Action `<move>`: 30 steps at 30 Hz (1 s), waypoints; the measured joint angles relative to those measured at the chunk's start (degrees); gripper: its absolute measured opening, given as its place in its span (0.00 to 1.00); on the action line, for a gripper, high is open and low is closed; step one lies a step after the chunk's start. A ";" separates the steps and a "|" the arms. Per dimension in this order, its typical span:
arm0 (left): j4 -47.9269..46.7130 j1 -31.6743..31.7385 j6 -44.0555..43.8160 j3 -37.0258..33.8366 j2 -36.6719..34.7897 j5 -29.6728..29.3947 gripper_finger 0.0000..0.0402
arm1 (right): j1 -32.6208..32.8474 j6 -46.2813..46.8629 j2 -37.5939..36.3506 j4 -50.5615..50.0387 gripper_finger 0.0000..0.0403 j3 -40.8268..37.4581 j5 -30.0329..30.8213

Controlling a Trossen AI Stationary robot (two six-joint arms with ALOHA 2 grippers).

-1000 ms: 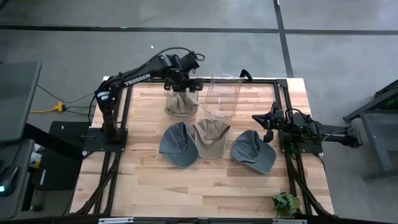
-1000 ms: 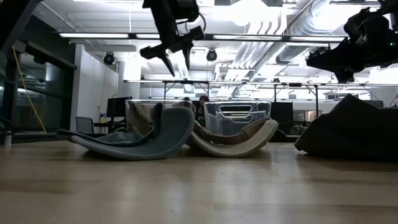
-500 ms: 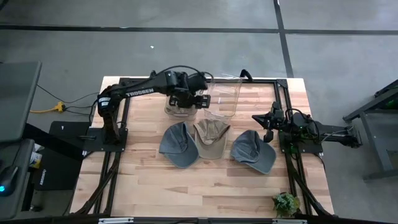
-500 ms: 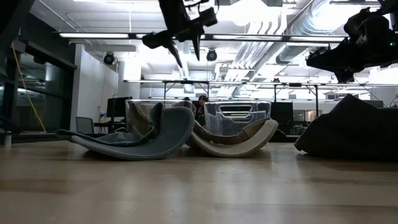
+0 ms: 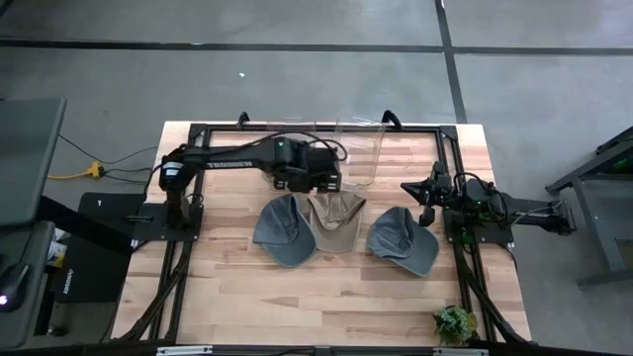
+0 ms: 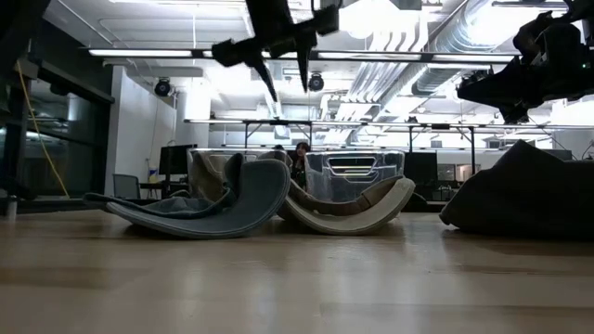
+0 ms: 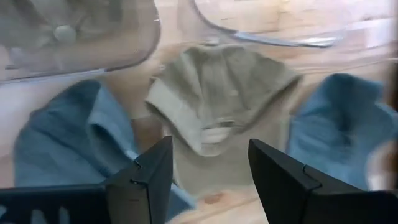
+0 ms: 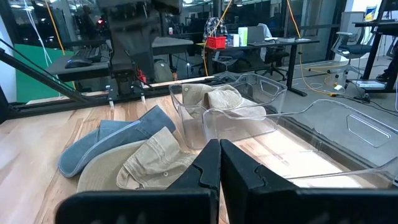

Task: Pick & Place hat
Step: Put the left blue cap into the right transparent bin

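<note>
Left arm swung off the bin with the hat in it, now over the tan hat.

Your left gripper (image 5: 328, 182) sits upper centre in the high view, just above the tan hat (image 5: 334, 220); fingers (image 7: 142, 180) spread, nothing between them. Bin (image 5: 288, 170) at upper centre already has a tan hat in it; the clear bin (image 5: 358, 156) beside it looks empty. Three hats left mid-frame: blue hat (image 5: 281, 229) on the left, tan one in the middle overlapping it, second blue hat (image 5: 404, 240) on the right. Right gripper (image 5: 427, 201) parked at the right edge, fingers clenched on nothing. Hats are light, soft cloth and will fold and sag. I'd pinch the crown fabric or the stiffer brim edge; watch for dragging the blue one along.
</note>
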 joint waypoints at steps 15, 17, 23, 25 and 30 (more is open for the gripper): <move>-10.37 -4.99 -8.67 0.21 1.99 -4.60 0.46 | -0.01 -0.02 0.01 -0.02 0.00 0.00 0.00; -12.36 -6.38 -9.80 0.19 2.10 -5.36 0.46 | -0.01 -0.01 0.01 -0.02 0.00 0.00 0.00; -17.04 -10.32 -12.24 0.19 2.10 -7.43 0.46 | 0.00 -0.01 0.02 0.00 0.00 0.00 0.00; -18.89 -11.26 -13.66 -0.24 2.06 -7.73 0.46 | -0.01 -0.01 0.00 -0.02 0.00 0.00 0.00; -19.84 -13.35 -17.39 -5.35 0.29 -8.09 0.46 | 0.00 0.01 0.02 -0.02 0.00 0.00 0.00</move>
